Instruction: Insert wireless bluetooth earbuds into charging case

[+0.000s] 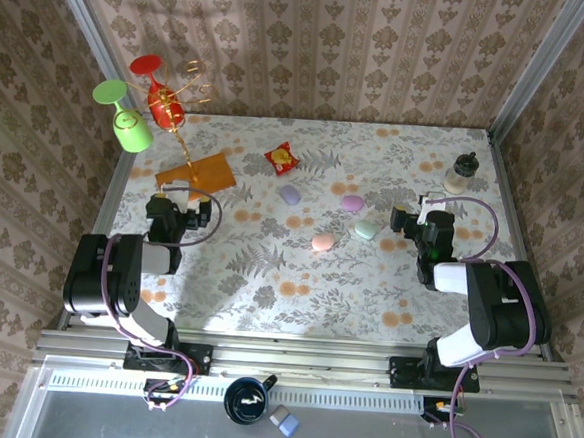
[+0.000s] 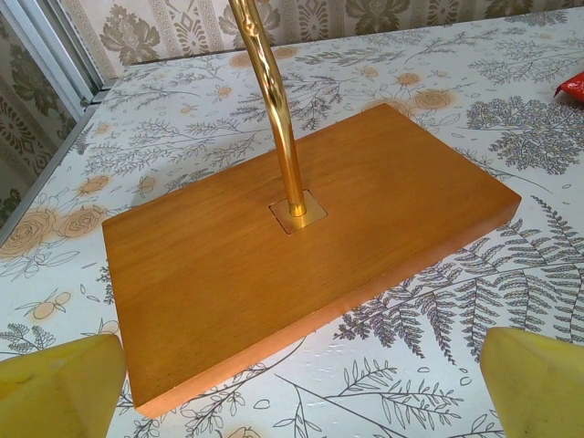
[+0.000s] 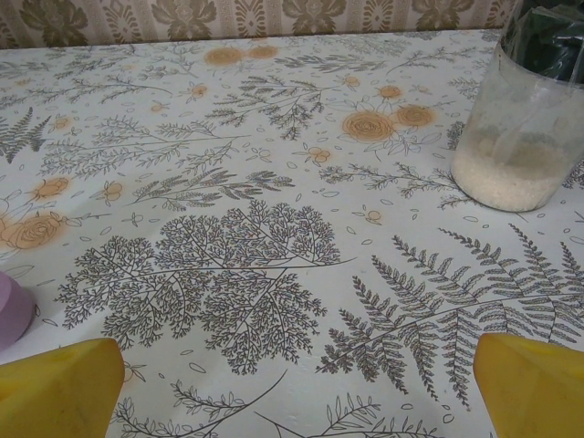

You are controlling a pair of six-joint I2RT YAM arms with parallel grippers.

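From above, four pastel cases (image 1: 322,242) are lying on the worktop (image 1: 267,287) between the left jaws and the right jaws, both standing released; earbuds are proving too small to make out.

At the left wrist, a wooden base (image 2: 301,246) is sitting just ahead of the jaws, and a red packet (image 2: 571,86) is being cut off.

At the right wrist, a lilac case (image 3: 11,312) is peeking in beside the jaws, cropped, and a jar (image 3: 522,137) is losing its top.

Inspection of the left arm (image 1: 117,282): elbow folded, wrist extended forward from the base. The left gripper (image 1: 176,203) points away from the base, jaws spread wide, yellow fingertips (image 2: 59,388) holding nothing. The right arm (image 1: 492,303) is folded likewise; the right gripper (image 1: 419,220) points forward and slightly inward, jaws wide apart, nothing gripped.
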